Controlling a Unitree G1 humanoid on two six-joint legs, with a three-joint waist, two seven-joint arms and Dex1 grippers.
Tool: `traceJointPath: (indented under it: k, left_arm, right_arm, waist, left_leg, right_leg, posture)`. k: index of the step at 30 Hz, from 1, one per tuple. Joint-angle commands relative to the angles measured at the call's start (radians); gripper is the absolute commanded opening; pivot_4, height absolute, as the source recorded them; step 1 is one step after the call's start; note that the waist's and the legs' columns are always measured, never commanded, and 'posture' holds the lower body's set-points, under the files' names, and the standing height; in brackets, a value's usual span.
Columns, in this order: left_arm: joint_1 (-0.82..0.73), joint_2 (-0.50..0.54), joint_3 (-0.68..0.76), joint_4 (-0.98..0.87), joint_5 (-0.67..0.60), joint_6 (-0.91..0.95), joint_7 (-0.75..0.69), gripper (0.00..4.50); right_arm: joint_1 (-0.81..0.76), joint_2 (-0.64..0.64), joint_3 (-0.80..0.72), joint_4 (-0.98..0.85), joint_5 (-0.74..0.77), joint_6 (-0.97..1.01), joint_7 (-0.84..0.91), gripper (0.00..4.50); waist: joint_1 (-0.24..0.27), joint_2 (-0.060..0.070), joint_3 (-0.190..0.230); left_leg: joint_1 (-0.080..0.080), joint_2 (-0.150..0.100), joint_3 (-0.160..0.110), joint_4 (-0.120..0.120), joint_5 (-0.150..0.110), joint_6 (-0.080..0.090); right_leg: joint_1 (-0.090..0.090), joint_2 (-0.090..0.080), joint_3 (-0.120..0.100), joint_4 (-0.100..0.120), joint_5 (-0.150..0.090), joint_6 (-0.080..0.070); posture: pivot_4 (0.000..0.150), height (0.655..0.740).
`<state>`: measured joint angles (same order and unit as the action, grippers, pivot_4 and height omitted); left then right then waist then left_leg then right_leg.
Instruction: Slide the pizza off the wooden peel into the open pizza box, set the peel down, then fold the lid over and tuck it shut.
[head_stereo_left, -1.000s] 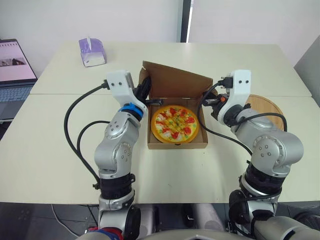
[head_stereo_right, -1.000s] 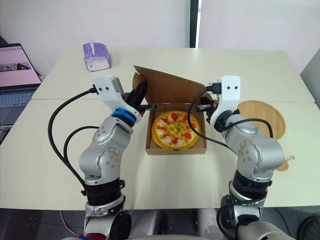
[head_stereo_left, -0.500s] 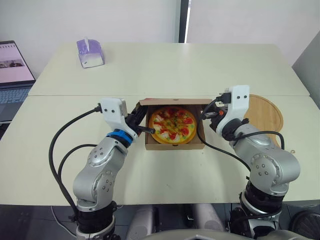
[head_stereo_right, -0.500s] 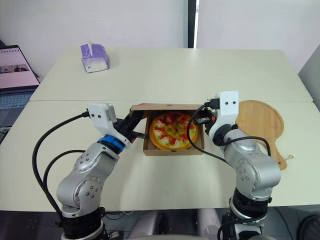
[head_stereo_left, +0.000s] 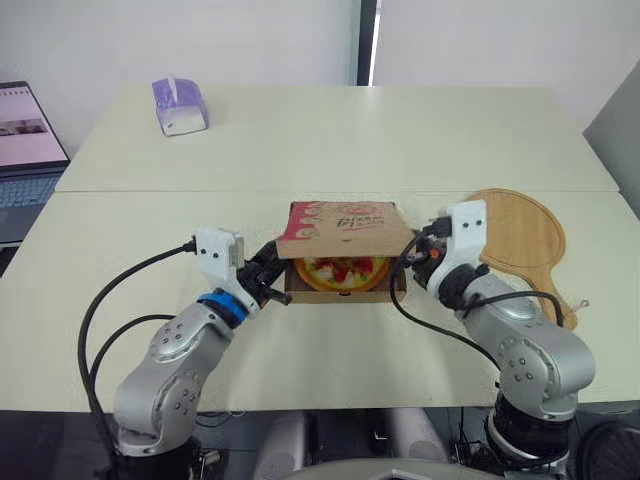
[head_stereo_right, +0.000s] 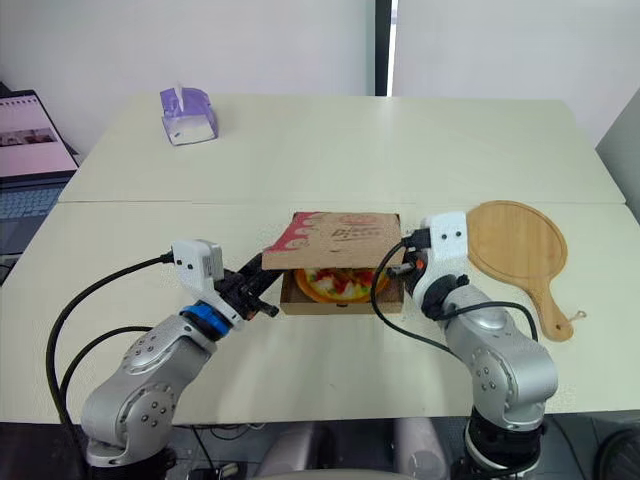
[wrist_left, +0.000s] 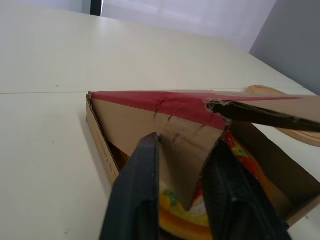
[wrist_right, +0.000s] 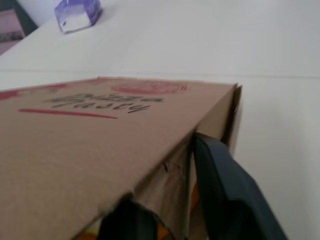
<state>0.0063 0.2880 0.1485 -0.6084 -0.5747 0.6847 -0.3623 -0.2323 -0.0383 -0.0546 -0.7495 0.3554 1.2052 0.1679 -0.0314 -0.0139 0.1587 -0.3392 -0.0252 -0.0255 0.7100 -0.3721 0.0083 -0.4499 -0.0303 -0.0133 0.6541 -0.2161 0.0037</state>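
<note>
Cardboard lid (head_stereo_left: 343, 228) slopes between left pincer (head_stereo_left: 268, 280) and right pincer (head_stereo_left: 418, 250).

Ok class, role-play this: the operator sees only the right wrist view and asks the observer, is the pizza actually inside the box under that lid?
Observer: Yes, the pizza lies in the box; it shows through the front gap under the lid.
Operator: Where's the peel?
Observer: The wooden peel lies flat on the table, right of the box.
Operator: And the left gripper?
Observer: The left gripper straddles the lid's left side flap, fingers apart.
</note>
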Motion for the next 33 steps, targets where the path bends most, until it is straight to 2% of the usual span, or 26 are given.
traceJointPath:
  k: [1,6,7,8,10,11,14,19,23,26,30,33]
  left_arm:
    - [0.017,0.038,0.040,-0.021,-0.042,-0.034,-0.053,2.26]
    - [0.067,0.134,0.094,0.001,-0.101,-0.074,-0.196,3.94]
    - [0.070,0.187,0.140,0.044,-0.170,-0.031,-0.264,4.24]
    - [0.071,0.223,0.171,0.076,-0.222,0.003,-0.307,4.49]
    - [0.055,0.364,0.214,0.161,-0.283,0.063,-0.461,4.49]
    - [0.042,0.429,0.211,0.193,-0.275,0.066,-0.519,4.49]
    - [-0.040,0.551,0.205,0.287,-0.283,0.084,-0.606,4.49]
    - [-0.252,0.617,0.204,0.406,-0.356,0.180,-0.635,4.49]
    - [-0.465,0.596,0.164,0.507,-0.365,0.219,-0.628,4.49]
    - [-0.667,0.520,0.008,0.573,-0.271,0.146,-0.693,3.90]
    - [-0.799,0.450,-0.162,0.641,-0.145,0.056,-0.808,2.61]
    - [-0.874,0.394,-0.304,0.735,-0.007,-0.081,-0.917,1.56]
  right_arm:
    - [0.003,-0.022,0.001,-0.040,0.044,-0.009,0.028,2.45]
    - [0.021,-0.086,-0.010,-0.062,0.080,0.002,0.058,4.30]
    - [0.031,-0.112,-0.018,-0.065,0.086,0.004,0.070,4.50]
    - [0.039,-0.130,-0.023,-0.065,0.092,0.004,0.077,4.50]
    - [0.056,-0.177,-0.033,-0.067,0.095,-0.003,0.092,4.50]
    - [0.060,-0.192,-0.036,-0.070,0.103,-0.006,0.100,4.50]
    - [0.080,-0.251,-0.048,-0.078,0.127,-0.018,0.133,4.50]
    - [0.108,-0.363,-0.105,-0.077,0.161,-0.040,0.197,4.50]
    - [0.152,-0.485,-0.155,-0.077,0.191,-0.072,0.283,4.50]
    - [0.186,-0.620,-0.212,-0.055,0.194,-0.144,0.391,4.50]
    - [0.194,-0.721,-0.275,-0.009,0.218,-0.220,0.489,4.50]
    - [0.161,-0.770,-0.338,0.017,0.268,-0.249,0.549,4.50]
  waist:
    - [0.000,0.000,0.000]
    - [0.002,0.000,0.000]
    - [0.003,0.000,0.000]
    - [0.003,0.000,0.000]
    - [0.004,0.000,0.001]
    - [0.005,0.000,0.001]
    - [0.008,0.003,0.004]
    - [0.007,0.002,0.006]
    - [0.012,-0.001,0.007]
    - [0.019,-0.001,0.008]
    - [0.028,-0.001,0.008]
    - [0.027,-0.001,0.008]
  left_leg:
    - [0.000,0.000,0.000,0.000,0.000,0.000]
    - [-0.001,0.001,-0.001,-0.001,0.000,0.000]
    - [-0.001,0.001,-0.001,-0.002,0.000,0.000]
    - [-0.001,0.001,-0.001,-0.003,0.000,0.000]
    - [-0.002,0.001,-0.002,-0.003,0.000,0.000]
    - [-0.002,0.001,-0.004,-0.003,0.000,0.000]
    - [-0.003,0.000,-0.004,-0.004,0.000,0.000]
    - [-0.004,0.000,-0.004,-0.003,0.000,0.000]
    - [-0.006,0.000,-0.006,-0.003,0.000,0.000]
    - [-0.006,0.000,-0.006,-0.004,0.000,0.000]
    - [-0.006,-0.002,-0.004,-0.002,0.000,-0.001]
    - [-0.006,-0.001,-0.003,-0.002,0.000,-0.001]
  right_leg:
    - [0.000,0.000,0.000,-0.001,0.000,0.000]
    - [0.001,0.001,-0.001,-0.006,0.000,0.000]
    - [0.001,0.001,-0.001,-0.006,0.000,0.000]
    - [0.001,0.001,-0.001,-0.007,0.000,0.000]
    - [0.001,0.001,-0.003,-0.008,0.000,0.000]
    - [0.001,0.001,-0.004,-0.008,0.000,0.000]
    - [0.000,0.001,-0.005,-0.009,-0.001,0.001]
    - [0.000,0.001,-0.004,-0.010,0.000,0.001]
    - [-0.001,0.001,-0.006,-0.010,0.000,0.001]
    - [-0.001,0.001,-0.006,-0.010,0.000,0.001]
    - [0.000,0.000,-0.004,-0.010,0.001,0.002]
    - [0.000,0.001,-0.004,-0.009,0.001,0.002]
  posture:
    - [0.150,0.7251]
    - [0.150,0.7251]
    - [0.150,0.7251]
    - [0.150,0.7251]
    - [0.150,0.7251]
    - [0.150,0.7251]
    - [0.150,0.7251]
    - [0.150,0.7251]
    - [0.150,0.7251]
    - [0.150,0.7251]
    - [0.150,0.7251]
    - [0.150,0.7251]
